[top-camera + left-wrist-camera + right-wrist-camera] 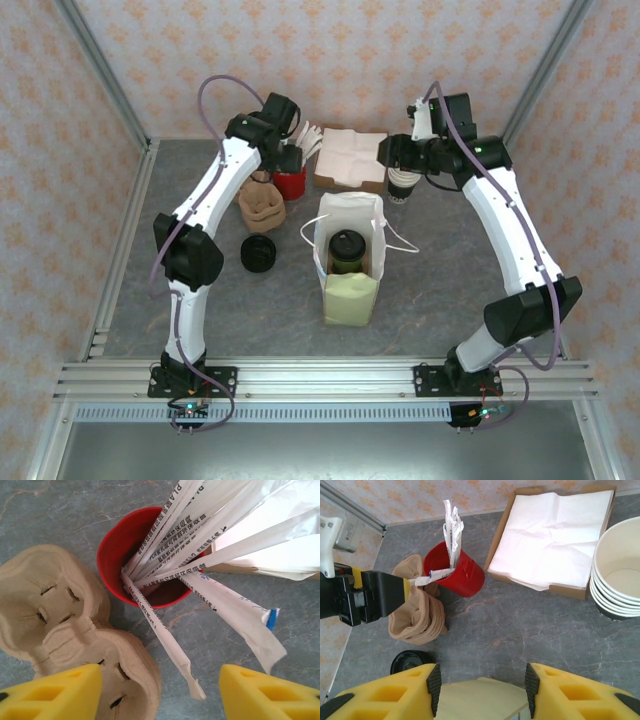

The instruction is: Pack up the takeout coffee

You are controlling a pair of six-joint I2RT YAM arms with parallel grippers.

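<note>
The takeout coffee (347,250) is seated inside the paper bag (350,300) at the middle of the table (460,290). The left tool (160,682) is open and empty over the red cup (112,555) of wrapped straws (200,545) near the far edge; the right tool (482,680) is likewise open, nothing gripped. Risk judged: several splayed straws could be pinched together, and the red cup tipped.

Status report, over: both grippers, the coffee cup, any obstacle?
Left gripper open above red round cup of wrapped straws. Right gripper open, empty. Dark round paper coffee cup stands inside white paper bag.
</note>
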